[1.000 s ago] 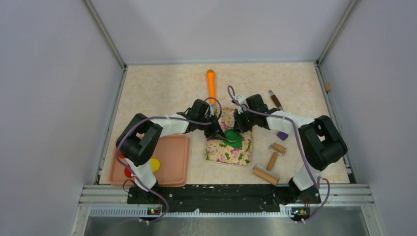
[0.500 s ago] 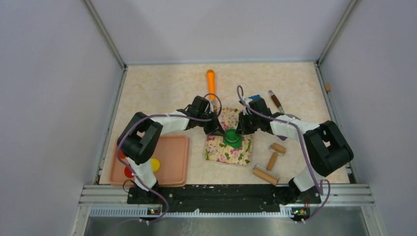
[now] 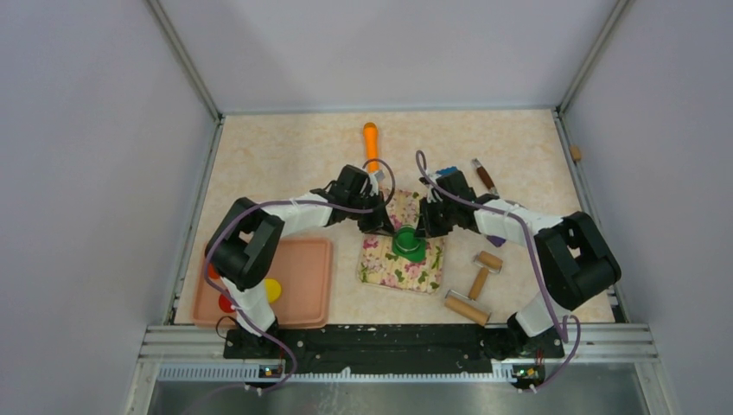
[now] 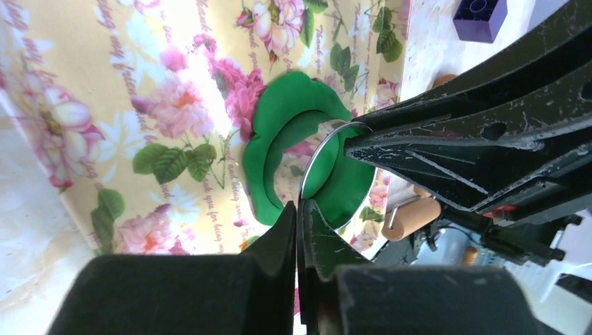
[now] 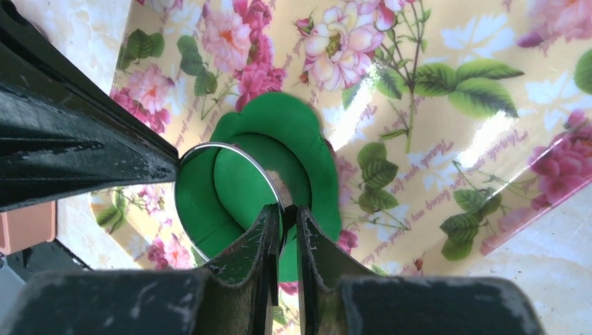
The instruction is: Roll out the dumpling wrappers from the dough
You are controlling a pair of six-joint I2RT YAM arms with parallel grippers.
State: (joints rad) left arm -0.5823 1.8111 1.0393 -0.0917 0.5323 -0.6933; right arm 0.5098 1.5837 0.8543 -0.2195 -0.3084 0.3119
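Only close-up, left fingers (image 4: 279, 237) pinching ring (image 4: 311, 155)

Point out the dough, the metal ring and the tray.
dough (image 5: 290, 122): right wrist view, on its ragged upper lobe.
ring (image 5: 223, 144): right wrist view, on the top of its thin rim.
tray (image 3: 302, 277): top view, on its bare floor near the right side.

Probably a robotics lab cell, plain grey enclosure walls (image 3: 86, 173), aluminium frame (image 3: 185, 60), marbled tabletop (image 3: 285, 156)
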